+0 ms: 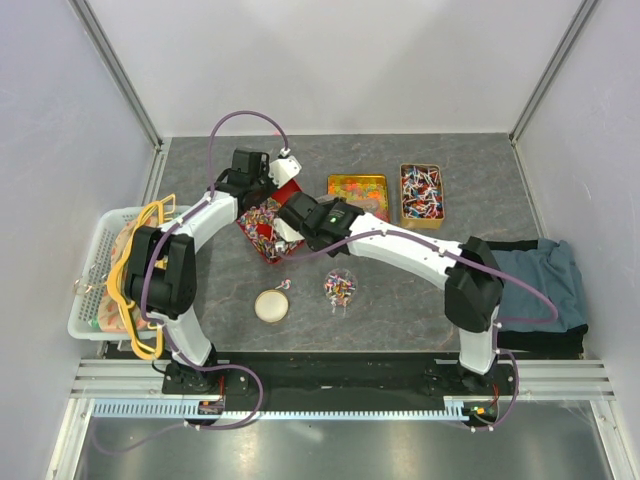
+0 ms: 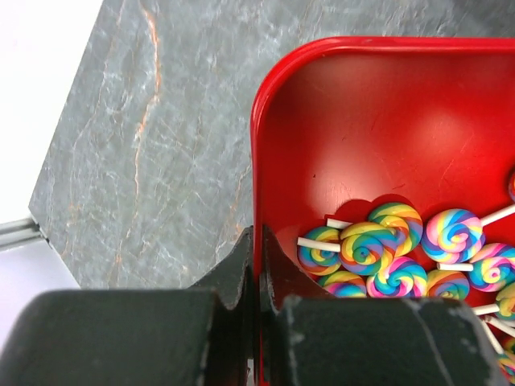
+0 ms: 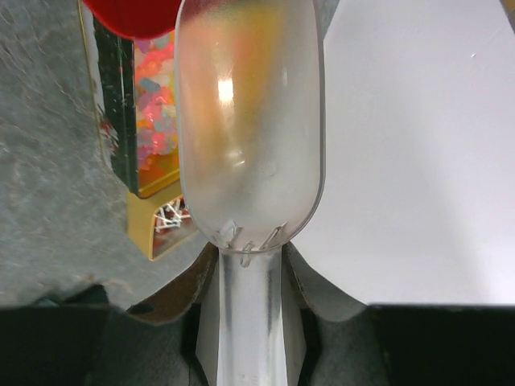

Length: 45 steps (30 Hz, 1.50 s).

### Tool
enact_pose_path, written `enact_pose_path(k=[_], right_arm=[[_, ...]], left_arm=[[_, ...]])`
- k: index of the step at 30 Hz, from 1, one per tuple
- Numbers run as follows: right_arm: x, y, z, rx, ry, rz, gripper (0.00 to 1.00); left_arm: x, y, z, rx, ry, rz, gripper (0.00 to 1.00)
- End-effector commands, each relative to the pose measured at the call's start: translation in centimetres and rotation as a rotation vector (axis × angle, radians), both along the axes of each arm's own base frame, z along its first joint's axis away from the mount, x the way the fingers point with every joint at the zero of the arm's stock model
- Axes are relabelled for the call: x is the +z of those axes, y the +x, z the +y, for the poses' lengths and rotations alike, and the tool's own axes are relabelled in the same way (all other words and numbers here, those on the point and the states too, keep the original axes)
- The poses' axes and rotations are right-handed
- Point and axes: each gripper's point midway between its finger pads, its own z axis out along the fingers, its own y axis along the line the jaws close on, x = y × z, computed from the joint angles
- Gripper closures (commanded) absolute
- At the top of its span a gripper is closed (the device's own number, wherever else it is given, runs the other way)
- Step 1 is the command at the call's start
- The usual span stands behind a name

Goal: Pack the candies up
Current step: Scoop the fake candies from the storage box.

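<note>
Left tool pinches the red tin by its rim, candies just beside it; right tool grips a clear scoop near the gold tin.

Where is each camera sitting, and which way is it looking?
Top camera: high up behind the arms, looking down at the table; both whole arms show.
Left wrist camera: on the left arm, looking down past the left end effector, shut on the rim of the red tin of lollipops.
Right wrist camera: on the right arm, looking along the right end effector, which holds a clear scoop.
Shared: top and left wrist views both show the red tin.
</note>
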Motion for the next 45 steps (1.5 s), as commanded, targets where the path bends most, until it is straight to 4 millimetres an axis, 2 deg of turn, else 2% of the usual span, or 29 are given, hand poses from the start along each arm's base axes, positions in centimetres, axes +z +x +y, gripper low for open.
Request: enact_pose_path(k=[1, 8, 12, 13, 19, 24, 25, 26, 28, 29, 33, 42, 45], right_arm=[[2.2, 0.8, 0.2, -0.006, -0.166, -0.132, 1.00], [0.0, 0.7, 2.3, 0.046, -0.352, -0.155, 1.00], [-1.0, 1.4, 2.4, 0.036, -0.506, -0.188, 1.00], [-2.0, 1.5, 2.7, 0.041, -0.547, -0.182, 1.00], [-2.7, 2.1, 3.8, 0.037, -0.649, -0.219, 1.00], [-4.9, 1.3, 4.2, 0.118, -0.594, -0.091, 1.00], [-4.7, 1.3, 4.6, 0.125, -0.557, -0.066, 1.00], [-5.7, 0.6, 4.7, 0.161, -0.540, 0.016, 1.00], [-5.9, 0.1, 5.1, 0.162, -0.468, 0.077, 1.00], [-6.9, -0.5, 5.1, 0.190, -0.449, 0.149, 1.00], [-8.1, -1.2, 5.0, 0.213, -0.397, 0.234, 1.00], [-12.4, -1.9, 5.0, 0.191, -0.359, 0.281, 1.00], [-12.7, -1.6, 5.3, 0.230, -0.359, 0.252, 1.00]], left_arm=[[2.6, 1.7, 0.2, -0.010, 0.029, -0.118, 0.98], [2.3, 1.3, -0.9, -0.051, -0.004, -0.084, 0.98], [1.6, 1.0, -1.3, -0.056, -0.013, -0.062, 0.98], [1.5, 0.9, -1.5, -0.061, -0.019, -0.057, 0.98], [0.9, 0.4, -1.9, -0.067, -0.037, -0.034, 0.98], [0.9, 0.2, -2.1, -0.072, -0.050, -0.031, 0.98], [0.9, 0.1, -2.2, -0.071, -0.053, -0.029, 0.98], [0.8, 0.0, -2.2, -0.073, -0.056, -0.028, 0.98], [0.6, -0.2, -2.4, -0.080, -0.065, -0.022, 0.98], [0.7, -0.2, -2.4, -0.080, -0.068, -0.022, 0.98], [0.7, -0.4, -2.8, -0.092, -0.090, -0.015, 0.98], [1.1, -1.0, -3.1, -0.085, -0.126, 0.002, 0.98], [1.2, -1.2, -3.3, -0.091, -0.139, 0.002, 0.98]])
